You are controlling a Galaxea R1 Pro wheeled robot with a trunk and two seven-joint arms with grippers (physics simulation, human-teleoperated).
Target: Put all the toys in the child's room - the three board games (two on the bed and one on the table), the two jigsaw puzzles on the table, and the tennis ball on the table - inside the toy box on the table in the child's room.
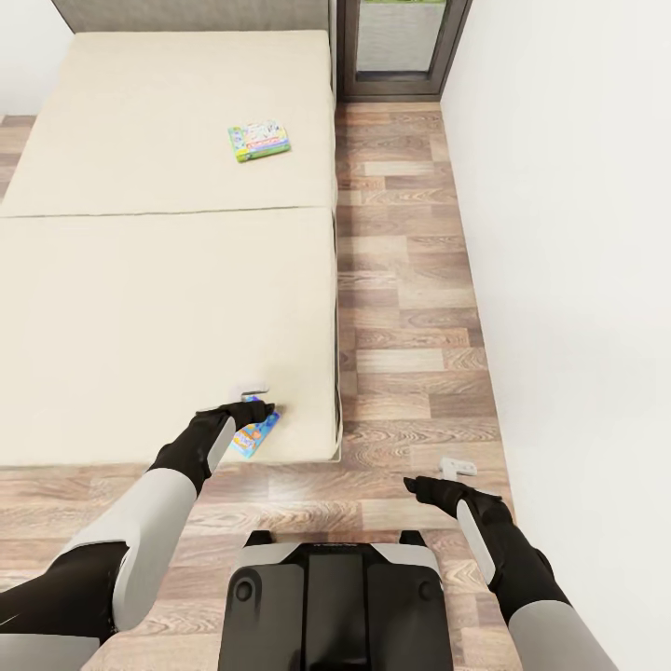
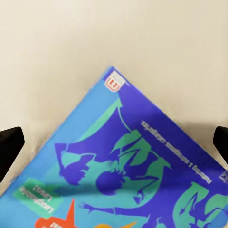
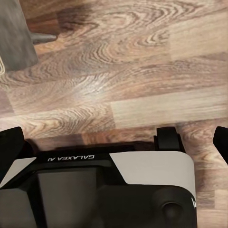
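A blue board game (image 1: 255, 436) lies flat on the bed (image 1: 140, 308), close to its near edge. My left gripper (image 1: 260, 398) hovers right over it, open; in the left wrist view the game's blue cover (image 2: 128, 166) lies between the two wide-apart fingertips (image 2: 9, 152). Whether they touch it I cannot tell. Another board game (image 1: 258, 141), green and white, lies far back on the bed. My right gripper (image 1: 456, 469) hangs open over the wood floor, holding nothing; in its wrist view the gripper (image 3: 114, 145) looks down at my own base (image 3: 109, 190).
The wood-plank floor (image 1: 401, 308) runs as a strip between the bed's right side and a white wall (image 1: 578, 233). A dark-framed glass door (image 1: 401, 47) closes off the far end. My base (image 1: 335, 596) stands just before the bed's near edge.
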